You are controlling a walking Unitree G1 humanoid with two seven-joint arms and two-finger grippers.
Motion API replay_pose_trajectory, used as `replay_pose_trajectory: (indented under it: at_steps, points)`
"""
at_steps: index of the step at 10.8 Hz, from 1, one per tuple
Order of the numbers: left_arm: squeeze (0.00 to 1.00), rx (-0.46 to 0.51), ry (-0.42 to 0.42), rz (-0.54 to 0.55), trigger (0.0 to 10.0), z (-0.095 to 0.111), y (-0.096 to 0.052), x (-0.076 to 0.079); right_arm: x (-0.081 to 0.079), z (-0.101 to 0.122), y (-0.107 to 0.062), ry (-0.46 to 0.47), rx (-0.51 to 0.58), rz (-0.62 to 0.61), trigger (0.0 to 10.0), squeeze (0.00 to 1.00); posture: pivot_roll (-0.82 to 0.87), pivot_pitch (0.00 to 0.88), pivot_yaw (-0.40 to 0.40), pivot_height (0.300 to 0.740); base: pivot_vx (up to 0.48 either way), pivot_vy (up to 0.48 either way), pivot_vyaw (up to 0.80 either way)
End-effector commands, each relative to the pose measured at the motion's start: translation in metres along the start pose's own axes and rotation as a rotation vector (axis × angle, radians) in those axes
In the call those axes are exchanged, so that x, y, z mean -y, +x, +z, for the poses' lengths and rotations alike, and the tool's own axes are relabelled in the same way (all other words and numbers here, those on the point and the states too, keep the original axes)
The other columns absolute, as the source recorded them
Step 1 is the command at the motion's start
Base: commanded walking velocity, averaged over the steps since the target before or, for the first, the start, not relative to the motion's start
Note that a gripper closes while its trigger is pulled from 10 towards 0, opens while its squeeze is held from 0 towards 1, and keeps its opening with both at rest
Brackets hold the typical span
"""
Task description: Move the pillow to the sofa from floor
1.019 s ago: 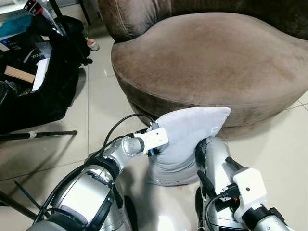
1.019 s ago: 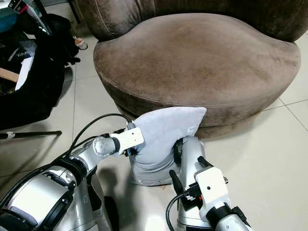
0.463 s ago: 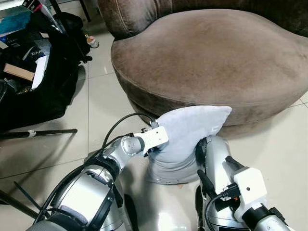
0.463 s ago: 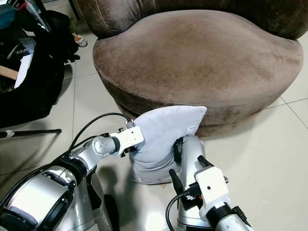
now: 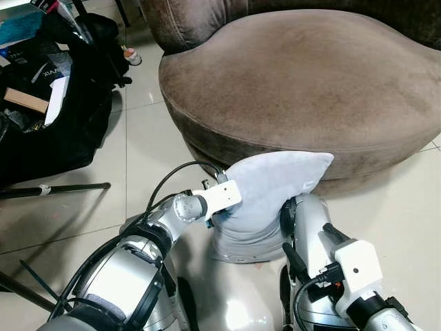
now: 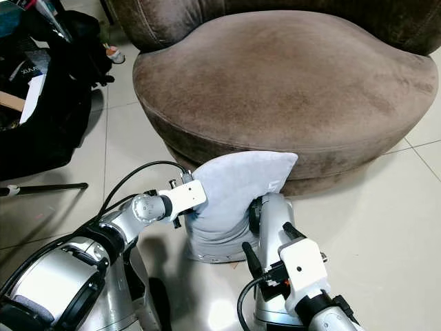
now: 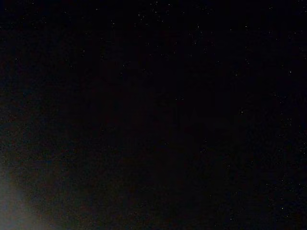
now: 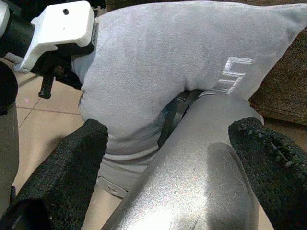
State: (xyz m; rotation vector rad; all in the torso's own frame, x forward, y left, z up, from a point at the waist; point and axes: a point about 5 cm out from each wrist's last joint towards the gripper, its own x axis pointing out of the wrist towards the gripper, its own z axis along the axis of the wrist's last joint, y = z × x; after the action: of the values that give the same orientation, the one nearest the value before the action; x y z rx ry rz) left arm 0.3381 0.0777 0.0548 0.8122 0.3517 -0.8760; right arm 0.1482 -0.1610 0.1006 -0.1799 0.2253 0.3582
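Observation:
A grey pillow [image 5: 269, 189] stands bunched up on the tiled floor, just in front of the brown round sofa [image 5: 303, 76]. Its upper corner leans against the sofa's front edge. My left gripper [image 5: 219, 215] is pressed into the pillow's left side beneath its white wrist block [image 5: 219, 196]; the left wrist view is dark. My right gripper [image 8: 168, 129] is open and points at the pillow's lower right side. Its fingers [image 8: 67, 172] stand wide apart on either side of a silver limb [image 8: 192, 177], which touches the pillow.
An open black bag [image 5: 55, 117] with boxes and papers lies on the floor at the left. A black pole [image 5: 62, 189] lies in front of it. A small bottle [image 5: 131, 58] stands near the sofa's left side. Bare tiles [image 5: 406, 200] run along the right.
The camera has shifted slightly. The pillow and both arms hold the same pose.

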Motion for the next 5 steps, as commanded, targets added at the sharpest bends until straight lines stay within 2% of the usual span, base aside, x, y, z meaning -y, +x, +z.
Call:
replay_pose_trajectory:
  at_steps: [1,5]
  points:
    - [0.0,0.005,-0.034,-0.044,0.0,0.0013,0.0035,0.0101,-0.0044,-0.0218,-0.0004,0.033,-0.112,0.007,10.0,0.0,-0.43,0.242,0.191,0.356,0.0,0.0,0.0]
    - [0.0,0.01,-0.056,-0.026,0.0,0.0009,0.0022,0.0059,-0.0033,-0.0219,0.0026,0.028,-0.104,0.013,10.0,0.0,-0.43,0.225,0.185,0.356,0.0,0.0,0.0]
